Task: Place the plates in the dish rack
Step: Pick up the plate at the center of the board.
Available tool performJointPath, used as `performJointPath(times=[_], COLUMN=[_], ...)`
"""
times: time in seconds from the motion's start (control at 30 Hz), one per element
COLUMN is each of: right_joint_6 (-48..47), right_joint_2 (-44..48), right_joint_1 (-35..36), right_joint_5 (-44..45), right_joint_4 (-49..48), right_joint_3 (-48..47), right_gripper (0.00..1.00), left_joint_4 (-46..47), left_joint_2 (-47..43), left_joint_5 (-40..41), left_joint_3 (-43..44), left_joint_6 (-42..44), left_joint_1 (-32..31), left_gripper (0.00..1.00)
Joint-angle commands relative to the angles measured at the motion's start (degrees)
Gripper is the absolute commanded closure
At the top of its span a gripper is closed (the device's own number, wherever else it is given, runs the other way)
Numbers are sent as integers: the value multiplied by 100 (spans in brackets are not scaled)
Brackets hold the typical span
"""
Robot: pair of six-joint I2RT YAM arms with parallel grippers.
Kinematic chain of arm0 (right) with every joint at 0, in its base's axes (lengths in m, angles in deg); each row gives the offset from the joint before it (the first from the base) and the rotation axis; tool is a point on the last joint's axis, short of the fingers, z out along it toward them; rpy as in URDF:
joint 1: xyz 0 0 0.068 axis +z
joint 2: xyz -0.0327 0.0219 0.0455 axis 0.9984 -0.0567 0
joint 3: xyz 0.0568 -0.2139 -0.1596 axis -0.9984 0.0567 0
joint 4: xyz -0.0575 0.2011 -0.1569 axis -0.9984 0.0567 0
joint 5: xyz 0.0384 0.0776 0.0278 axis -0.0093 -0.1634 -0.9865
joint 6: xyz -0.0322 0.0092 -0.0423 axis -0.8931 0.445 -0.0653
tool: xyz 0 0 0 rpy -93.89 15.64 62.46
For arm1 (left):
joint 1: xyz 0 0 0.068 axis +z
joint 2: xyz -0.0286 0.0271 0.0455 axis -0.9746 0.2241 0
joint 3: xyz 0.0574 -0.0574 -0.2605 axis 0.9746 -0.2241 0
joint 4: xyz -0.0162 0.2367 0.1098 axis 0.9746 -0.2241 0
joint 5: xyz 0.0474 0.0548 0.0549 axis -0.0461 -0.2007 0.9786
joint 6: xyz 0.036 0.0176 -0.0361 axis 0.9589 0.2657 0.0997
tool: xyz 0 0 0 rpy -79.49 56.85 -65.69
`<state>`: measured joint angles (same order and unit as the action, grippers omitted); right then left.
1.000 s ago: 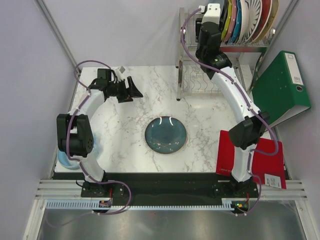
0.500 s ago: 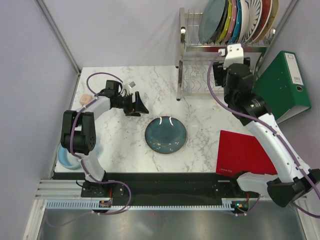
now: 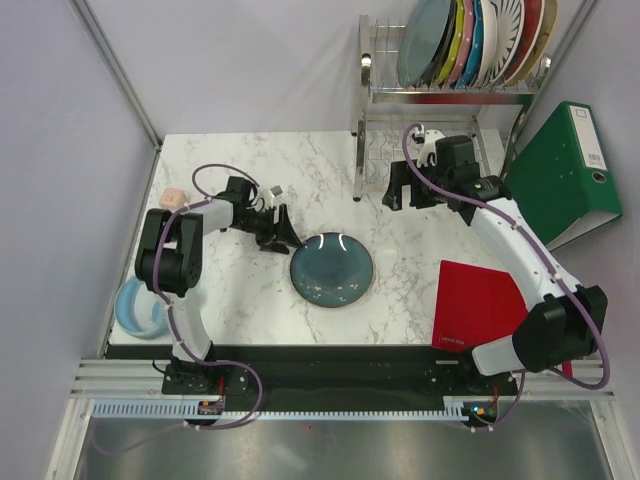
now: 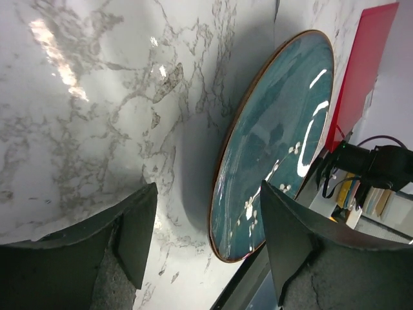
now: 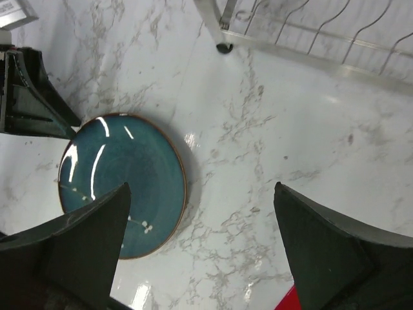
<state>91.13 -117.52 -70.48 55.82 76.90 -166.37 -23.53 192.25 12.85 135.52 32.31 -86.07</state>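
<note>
Marble table (image 3: 240, 290): one teal plate (image 3: 331, 269) left at centre, the other plates (image 3: 480, 40) already in the dish rack (image 3: 440, 96) at one o'clock. I've got left gripper (image 3: 280, 228) and right gripper (image 3: 398, 188) both spread apart, empty.

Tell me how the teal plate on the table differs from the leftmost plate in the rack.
The table plate lies flat on the table; the rack plate stands on edge in the top tier of the rack. The table plate is alone; the rack plate sits beside other plates. Both are round and dark teal.
</note>
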Motion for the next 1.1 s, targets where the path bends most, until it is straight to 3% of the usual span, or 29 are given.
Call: performJointPath(times=[0.0,0.13,0.27,0.4,0.47,0.6,1.07], right_joint_6=[519,546,599,64,-139,-411,-772], right_joint_2=[-255,-421,-658,-931,-1167,-1555,-3022], right_joint_1=[-177,-239,-283,-283,-283,-283,-274], right_joint_5=[-1069,-1885,-2458,-2669,-2775,-3029,-4295], right_joint_4=[-260,-692,-1079,-1079,-1088,-1150,-1238], right_joint_3=[441,1014,1445,1437,1411,1402,805], right_gripper=[2,6,8,8,7,6,9], left_joint_4=[24,-125,-301,-381,-415,-512,-574], left_joint_2=[86,209,367,570,710,790,297], left_joint_5=[-270,-306,-367,-551,-675,-947,-1685], left_joint_3=[-51,-25,133,212,282,379,441], left_joint_6=[379,494,670,731,740,924,2393], left_joint_1=[-188,-302,-381,-443,-443,-443,-434], left_gripper=[29,31,42,69,75,97,98])
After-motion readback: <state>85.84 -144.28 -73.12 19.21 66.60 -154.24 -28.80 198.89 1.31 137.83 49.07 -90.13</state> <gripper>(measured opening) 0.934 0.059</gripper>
